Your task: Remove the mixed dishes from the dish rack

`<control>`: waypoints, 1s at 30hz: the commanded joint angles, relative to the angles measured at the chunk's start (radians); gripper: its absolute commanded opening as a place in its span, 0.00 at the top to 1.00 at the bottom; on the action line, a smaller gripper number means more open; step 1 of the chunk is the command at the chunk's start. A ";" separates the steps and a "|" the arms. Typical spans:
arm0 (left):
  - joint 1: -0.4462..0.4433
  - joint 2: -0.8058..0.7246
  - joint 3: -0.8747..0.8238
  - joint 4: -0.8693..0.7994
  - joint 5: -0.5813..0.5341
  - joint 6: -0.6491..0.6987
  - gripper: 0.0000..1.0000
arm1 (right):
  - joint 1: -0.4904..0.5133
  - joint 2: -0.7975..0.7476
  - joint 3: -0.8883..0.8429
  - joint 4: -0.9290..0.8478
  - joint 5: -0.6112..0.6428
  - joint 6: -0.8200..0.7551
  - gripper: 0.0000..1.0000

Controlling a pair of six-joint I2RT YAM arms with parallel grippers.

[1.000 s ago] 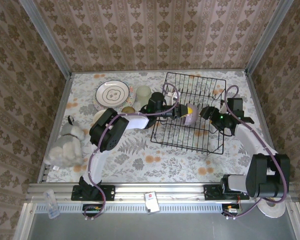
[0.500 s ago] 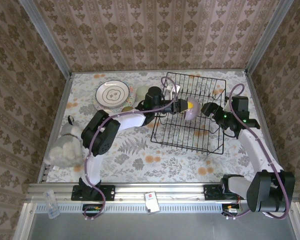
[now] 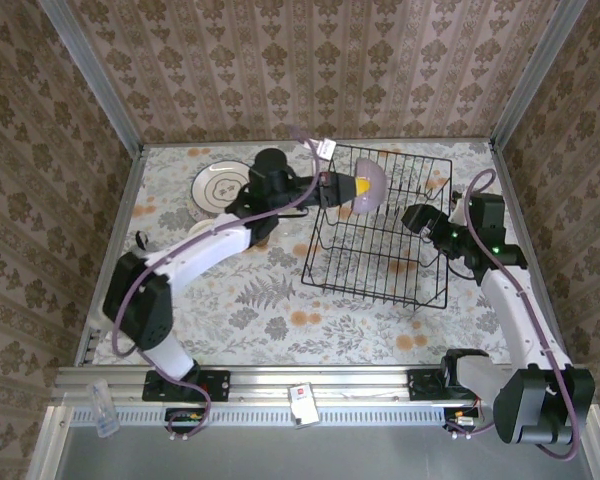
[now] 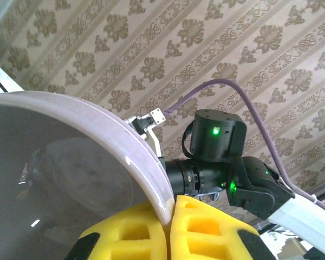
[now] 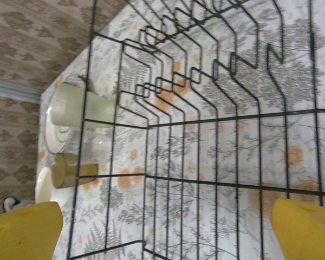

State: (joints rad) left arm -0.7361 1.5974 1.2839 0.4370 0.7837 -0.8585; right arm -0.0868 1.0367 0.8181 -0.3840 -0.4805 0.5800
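Right gripper (image 3: 416, 217) spread wide at the right edge of the dish rack (image 3: 380, 262).
Farther back, left gripper (image 3: 351, 186) clamps the lavender bowl (image 3: 371, 184) by its rim above the rack's far-left corner; a white plate (image 3: 221, 187) lies on the tabletop (image 3: 280, 305) to its left.

The lavender bowl (image 3: 370, 185) is hanging tilted, rim pinched between the left fingers (image 4: 206, 227); the black wire dish rack (image 3: 380, 262) is sitting before the right fingers (image 5: 21, 233).
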 commanded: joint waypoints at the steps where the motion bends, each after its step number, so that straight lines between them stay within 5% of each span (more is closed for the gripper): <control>1: 0.019 -0.127 -0.023 -0.145 -0.058 0.154 1.00 | 0.008 -0.044 0.013 0.062 -0.093 0.020 0.00; 5: 0.046 -0.254 -0.046 -0.346 -0.131 0.254 1.00 | 0.025 -0.081 -0.006 0.111 -0.127 0.028 0.00; 14: 0.106 -0.470 0.030 -0.925 -0.497 0.484 1.00 | 0.072 -0.097 -0.047 0.174 -0.155 0.037 0.00; 19: 0.247 -0.476 0.082 -1.183 -0.610 0.506 1.00 | 0.132 -0.100 -0.063 0.190 -0.143 0.017 0.00; 30: 0.524 -0.274 0.089 -1.318 -0.717 0.582 1.00 | 0.208 -0.123 -0.078 0.155 -0.079 -0.009 0.00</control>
State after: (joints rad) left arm -0.2401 1.2953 1.3445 -0.8684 0.1211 -0.3286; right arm 0.1043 0.9386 0.7460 -0.2134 -0.5880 0.5987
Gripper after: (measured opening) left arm 0.060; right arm 0.999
